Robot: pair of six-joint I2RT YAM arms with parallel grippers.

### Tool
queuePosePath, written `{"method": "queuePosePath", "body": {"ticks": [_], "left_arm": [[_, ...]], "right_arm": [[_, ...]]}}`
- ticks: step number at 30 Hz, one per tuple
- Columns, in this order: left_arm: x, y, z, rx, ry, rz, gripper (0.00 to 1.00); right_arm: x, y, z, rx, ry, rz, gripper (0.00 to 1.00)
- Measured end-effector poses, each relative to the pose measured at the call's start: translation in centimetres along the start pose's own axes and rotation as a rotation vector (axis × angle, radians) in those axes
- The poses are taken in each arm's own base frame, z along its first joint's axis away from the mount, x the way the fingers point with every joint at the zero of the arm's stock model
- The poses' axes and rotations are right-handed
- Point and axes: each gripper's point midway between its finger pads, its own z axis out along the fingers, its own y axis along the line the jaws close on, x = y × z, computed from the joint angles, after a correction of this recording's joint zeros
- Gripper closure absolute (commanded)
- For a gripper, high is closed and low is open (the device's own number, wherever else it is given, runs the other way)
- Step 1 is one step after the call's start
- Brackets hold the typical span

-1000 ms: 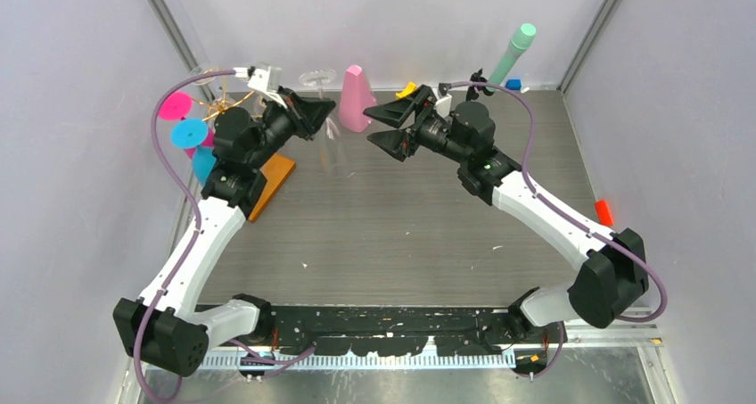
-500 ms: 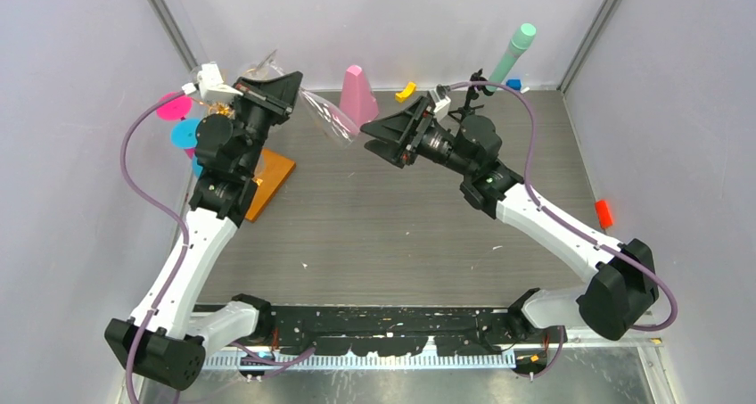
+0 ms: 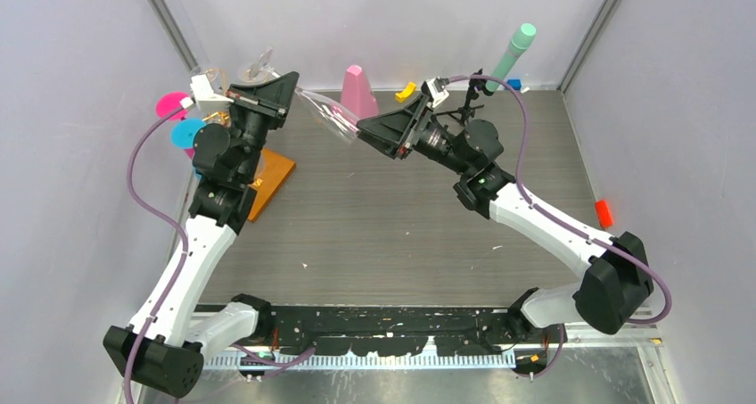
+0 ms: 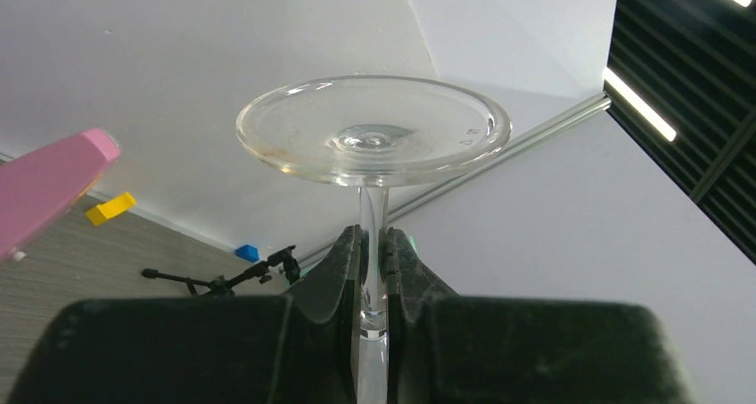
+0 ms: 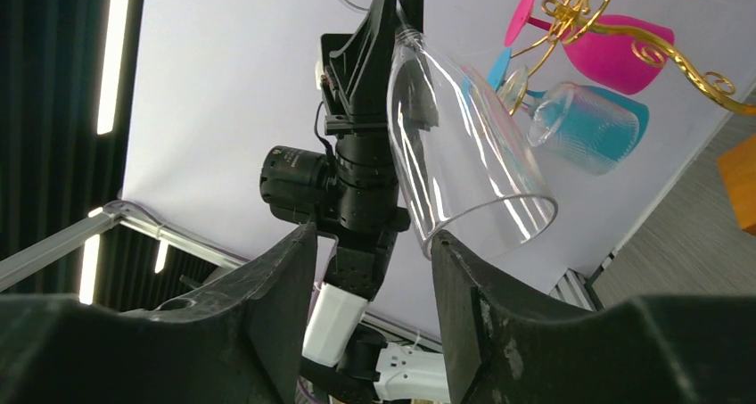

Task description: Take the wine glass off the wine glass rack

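Top view, left hand (image 3: 272,87): you have it raised over the back left of the bench (image 3: 383,234), clamped on the stem of the wine glass (image 3: 325,111).
Top view, wine glass: it is off the wine glass rack (image 3: 276,174), in the air to the rack's right. It is tilted, with the bowl slanting down toward your right hand (image 3: 367,132).
Top view, right hand: its tips sit right at the bowl's rim; from here you cannot tell whether they touch it.
Top view, surroundings: a pink cone (image 3: 357,90) stands just behind the bowl. A pink glass (image 3: 174,105) and a blue glass (image 3: 187,134) show at the rack's left side.
Left wrist view, left hand (image 4: 373,270): both fingers (image 4: 343,266) press against the thin stem, nearly closed.
Left wrist view, wine glass (image 4: 374,136): the round foot sits above the fingers and the stem runs down between them.
Right wrist view, right hand (image 5: 374,243): your jaws stand partly apart with nothing between them.
Right wrist view, wine glass (image 5: 464,154): the bowl's mouth lies just beyond one fingertip (image 5: 443,248), while the left hand (image 5: 383,38) grips the far end.
Right wrist view, wine glass rack (image 5: 677,56): its gold curls lie behind the clear glass. The pink glass (image 5: 624,52) and blue glass (image 5: 588,123) sit among them.
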Motion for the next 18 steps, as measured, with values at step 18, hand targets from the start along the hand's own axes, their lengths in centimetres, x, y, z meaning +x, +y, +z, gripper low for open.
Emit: {"method": "queuePosePath", "body": {"ticks": [18], "left_arm": [[0.2,-0.2,0.0,0.022,-0.004,-0.067,0.99]], "right_arm": [[0.1,-1.0,1.5,-0.053,0.001,0.081,0.84]]}}
